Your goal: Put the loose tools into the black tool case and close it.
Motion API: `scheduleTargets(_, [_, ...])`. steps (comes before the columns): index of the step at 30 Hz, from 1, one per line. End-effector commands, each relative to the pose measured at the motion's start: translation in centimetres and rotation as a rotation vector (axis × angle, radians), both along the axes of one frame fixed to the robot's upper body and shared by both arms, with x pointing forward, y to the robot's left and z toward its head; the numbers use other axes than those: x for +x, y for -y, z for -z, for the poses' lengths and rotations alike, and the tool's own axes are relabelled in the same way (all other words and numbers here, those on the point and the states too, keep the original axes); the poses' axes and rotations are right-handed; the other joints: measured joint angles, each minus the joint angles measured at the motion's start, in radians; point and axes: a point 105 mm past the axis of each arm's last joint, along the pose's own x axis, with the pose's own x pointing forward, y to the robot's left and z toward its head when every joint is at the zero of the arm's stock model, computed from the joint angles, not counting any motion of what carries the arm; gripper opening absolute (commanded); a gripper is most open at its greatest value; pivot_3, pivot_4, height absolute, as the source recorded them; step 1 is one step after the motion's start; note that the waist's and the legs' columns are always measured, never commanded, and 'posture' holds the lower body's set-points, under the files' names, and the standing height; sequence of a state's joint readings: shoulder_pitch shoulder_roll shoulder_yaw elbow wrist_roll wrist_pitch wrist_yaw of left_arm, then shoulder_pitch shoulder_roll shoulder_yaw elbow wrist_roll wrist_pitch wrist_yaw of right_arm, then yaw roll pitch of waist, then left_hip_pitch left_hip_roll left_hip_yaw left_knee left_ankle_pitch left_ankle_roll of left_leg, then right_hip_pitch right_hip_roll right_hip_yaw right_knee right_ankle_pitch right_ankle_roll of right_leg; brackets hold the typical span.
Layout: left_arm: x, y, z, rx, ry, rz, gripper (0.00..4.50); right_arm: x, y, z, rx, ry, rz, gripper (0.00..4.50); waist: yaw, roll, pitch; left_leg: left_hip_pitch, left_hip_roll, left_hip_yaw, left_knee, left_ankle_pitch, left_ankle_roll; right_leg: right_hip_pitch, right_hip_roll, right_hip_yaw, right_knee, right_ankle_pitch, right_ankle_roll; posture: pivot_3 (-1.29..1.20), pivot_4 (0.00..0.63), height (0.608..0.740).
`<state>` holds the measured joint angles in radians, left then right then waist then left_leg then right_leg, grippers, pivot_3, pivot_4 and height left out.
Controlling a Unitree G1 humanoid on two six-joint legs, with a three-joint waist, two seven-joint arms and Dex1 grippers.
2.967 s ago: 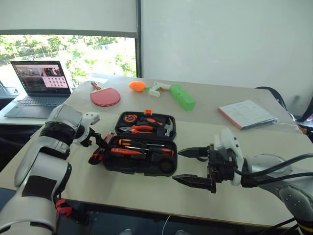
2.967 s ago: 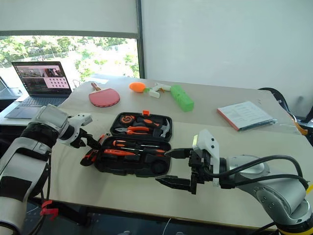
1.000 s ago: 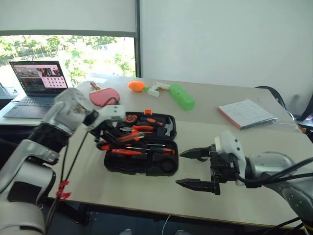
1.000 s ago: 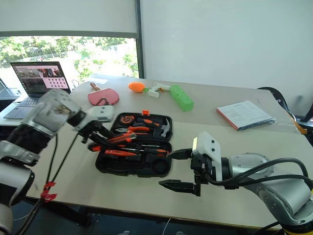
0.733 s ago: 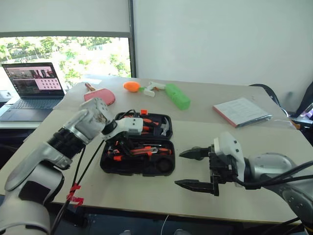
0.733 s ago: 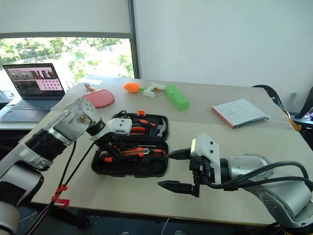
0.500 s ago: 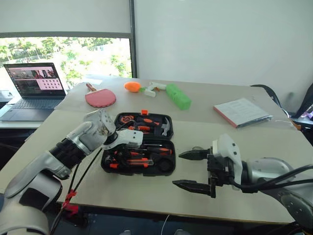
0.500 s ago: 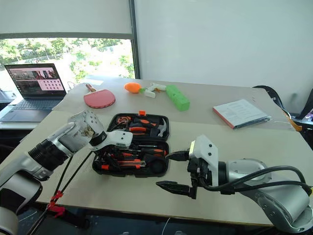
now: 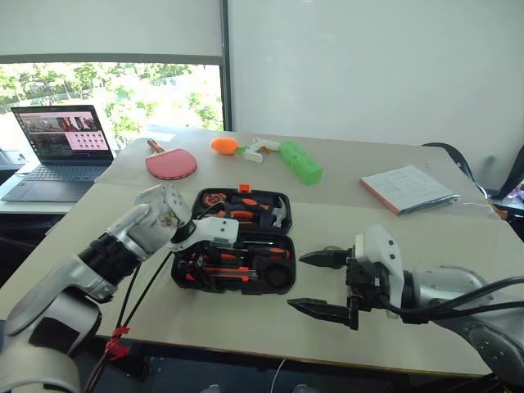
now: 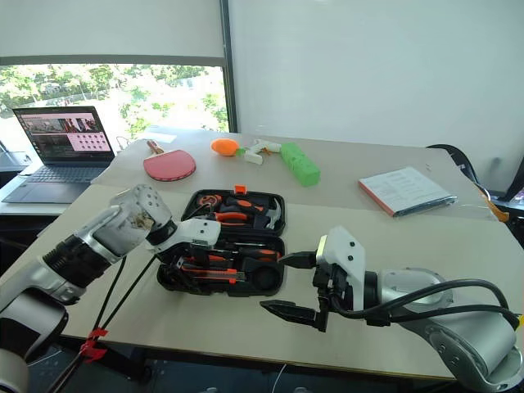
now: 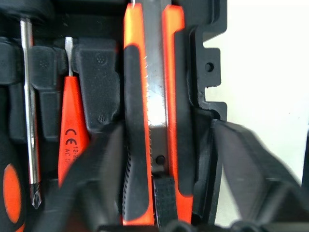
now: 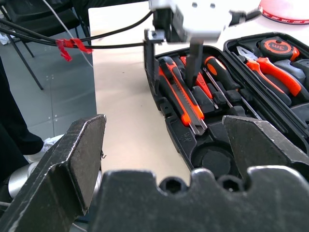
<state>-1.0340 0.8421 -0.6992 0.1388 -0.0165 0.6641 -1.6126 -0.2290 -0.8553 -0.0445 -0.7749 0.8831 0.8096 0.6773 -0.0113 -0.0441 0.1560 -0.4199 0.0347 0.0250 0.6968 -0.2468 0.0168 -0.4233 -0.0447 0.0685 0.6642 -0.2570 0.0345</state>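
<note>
Two grippers in play; left gripper [image 9: 199,264] points down into the near-left corner of the black tool case [image 9: 236,242], fingers spread apart on either side of the utility knife [image 11: 152,121], which lies in its slot along the case's near wall; nothing clamped. Right gripper [image 9: 321,282] hangs over the table just beside the case's right edge, jaws wide apart and empty.

Case lies open near the middle of the table [image 9: 205,319], lid half toward the far edge; slim orange screwdriver [image 11: 72,123] and a steel-shafted screwdriver [image 11: 30,111] sit in slots beside the knife; the round recess [image 12: 215,162] at the near-right corner looks unfilled, and the tape measure sits in the lid's far-left corner.

Risks, as judged: left fingers straddle the knife closely, so a lift that drags could tip it out of its slot; any tool riding proud would block the lid; closing with one arm could slide the case toward the table's near edge; latch [image 9: 245,187] may not catch.
</note>
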Motion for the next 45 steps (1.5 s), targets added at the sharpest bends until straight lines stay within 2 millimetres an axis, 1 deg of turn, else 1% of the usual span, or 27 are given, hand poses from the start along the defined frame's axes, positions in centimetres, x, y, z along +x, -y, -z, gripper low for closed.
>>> scheduleTargets(1, [0.3,0.5,-3.7,-0.098,0.033,-0.012,4.45,-0.4,-0.3,-0.6,0.008,0.039,-0.027,4.50,0.000,0.000,0.000,0.000,0.000,0.000,0.000,0.000,0.000,0.000,0.000,0.000,0.000,0.000,0.000,0.00,0.150,0.740])
scheduleTargets(3, [0.7,0.4,-4.5,-0.123,0.053,-0.015,4.45,-0.4,-0.3,-0.6,0.010,0.037,-0.028,4.50,0.000,0.000,0.000,-0.001,0.000,0.000,0.001,0.000,0.000,0.000,0.000,0.000,0.000,0.000,0.000,0.00,0.150,0.740])
scheduleTargets(4, [1.2,0.1,-4.5,-0.115,0.081,-0.008,4.03,-0.3,-0.3,-0.6,0.011,0.036,-0.029,4.50,-0.001,0.000,0.000,-0.001,0.000,0.000,0.001,0.000,0.000,0.000,0.000,0.000,0.000,0.000,0.000,0.00,0.150,0.740])
scheduleTargets(6, [1.8,-0.3,-4.1,-0.093,0.113,-0.003,3.77,-0.3,-0.4,-0.7,0.013,0.035,-0.031,4.50,-0.001,0.000,0.000,0.000,0.000,0.000,0.000,0.000,0.000,0.000,0.000,0.000,0.000,0.000,0.000,0.00,0.150,0.740])
scheduleTargets(9, [2.1,-1.0,-2.9,-0.053,0.129,0.016,2.59,-0.3,-0.4,-0.7,0.014,0.034,-0.033,4.50,-0.004,0.001,0.000,0.000,0.000,0.000,0.000,0.000,0.000,0.000,0.000,0.000,0.000,0.000,0.000,0.00,0.150,0.740])
scheduleTargets(11, [2.3,-1.3,-2.2,-0.037,0.132,0.017,1.95,-0.3,-0.4,-0.7,0.014,0.033,-0.033,4.50,-0.003,0.001,0.000,0.000,0.000,0.000,0.000,0.000,0.000,0.000,0.000,0.000,0.000,0.000,0.000,0.00,0.150,0.740])
scheduleTargets(12, [2.2,-1.4,-2.0,-0.029,0.132,0.023,1.60,-0.3,-0.4,-0.7,0.014,0.032,-0.033,4.50,-0.003,0.001,0.000,0.000,0.000,0.000,0.000,0.000,0.000,-0.001,0.000,0.000,0.000,0.000,0.000,0.00,0.150,0.740])
scheduleTargets(13, [2.2,-1.5,-1.8,-0.020,0.135,0.029,1.33,-0.3,-0.4,-0.7,0.014,0.032,-0.032,4.50,-0.002,0.001,0.000,-0.001,0.000,0.000,0.000,0.000,0.000,-0.001,0.000,0.000,0.000,0.000,0.000,0.00,0.150,0.740])
scheduleTargets(16, [2.3,-2.3,-1.4,0.019,0.151,0.045,0.12,-0.3,-0.3,-0.7,0.016,0.028,-0.028,4.50,-0.001,0.001,0.000,-0.001,0.000,0.000,0.000,0.000,0.000,-0.001,0.000,0.000,-0.001,0.000,0.000,0.00,0.150,0.740])
scheduleTargets(17, [2.2,-2.4,-1.3,0.020,0.147,0.042,0.01,-0.3,-0.3,-0.7,0.017,0.026,-0.027,4.50,-0.001,0.001,0.000,-0.001,0.000,0.000,0.000,0.000,0.000,-0.001,0.000,0.000,-0.001,0.000,0.000,0.00,0.150,0.740])
scheduleTargets(22, [2.7,-2.5,-1.1,0.024,0.158,0.007,0.01,-0.5,-0.4,-0.6,0.021,0.018,-0.027,4.50,-0.001,0.001,0.000,-0.001,0.000,0.000,0.000,0.000,0.000,-0.001,0.000,0.000,-0.001,0.000,0.000,0.00,0.150,0.740])
scheduleTargets(31, [1.9,-2.6,-0.4,0.036,0.136,0.029,0.01,-0.3,-0.2,-0.5,0.027,0.008,-0.015,4.50,-0.004,0.001,0.000,-0.001,0.000,0.000,0.000,0.000,0.000,-0.001,0.000,0.000,-0.001,0.000,0.000,0.00,0.150,0.740])
scheduleTargets(33, [2.1,-2.4,-0.7,0.025,0.141,0.021,0.01,-0.3,-0.1,-0.4,0.025,0.005,-0.013,4.50,-0.004,0.001,0.000,-0.001,0.000,0.000,0.000,0.000,0.000,-0.001,0.000,0.000,-0.001,0.000,0.000,0.00,0.150,0.740])
scheduleTargets(36, [2.4,-2.0,-1.8,-0.009,0.155,0.002,0.01,-0.3,-0.1,-0.4,0.023,0.003,-0.012,4.50,-0.004,0.001,0.000,-0.001,0.000,0.000,0.000,0.000,0.000,-0.001,0.000,0.000,-0.001,0.000,0.000,0.00,0.150,0.740])
scheduleTargets(39, [2.3,-1.7,-2.9,-0.050,0.150,-0.008,0.01,-0.3,-0.1,-0.3,0.022,0.001,-0.013,4.50,-0.003,0.001,0.000,-0.001,0.000,0.000,0.000,0.000,0.000,-0.001,0.000,0.000,-0.001,0.000,0.000,0.00,0.150,0.740])
scheduleTargets(42, [1.6,-2.3,-2.8,-0.039,0.135,0.008,0.01,-0.3,-0.2,-0.3,0.022,0.000,-0.015,4.50,-0.006,0.001,0.000,-0.001,0.000,0.000,0.000,0.000,0.000,-0.001,0.000,0.000,-0.001,0.000,0.000,0.00,0.150,0.740])
scheduleTargets(45, [1.6,-2.9,-2.2,-0.008,0.136,0.013,0.01,-0.3,-0.2,-0.2,0.022,-0.002,-0.016,4.50,-0.004,0.001,0.000,-0.001,0.000,0.000,0.000,0.000,0.000,-0.001,0.000,0.000,0.000,0.000,0.000,0.00,0.150,0.740])
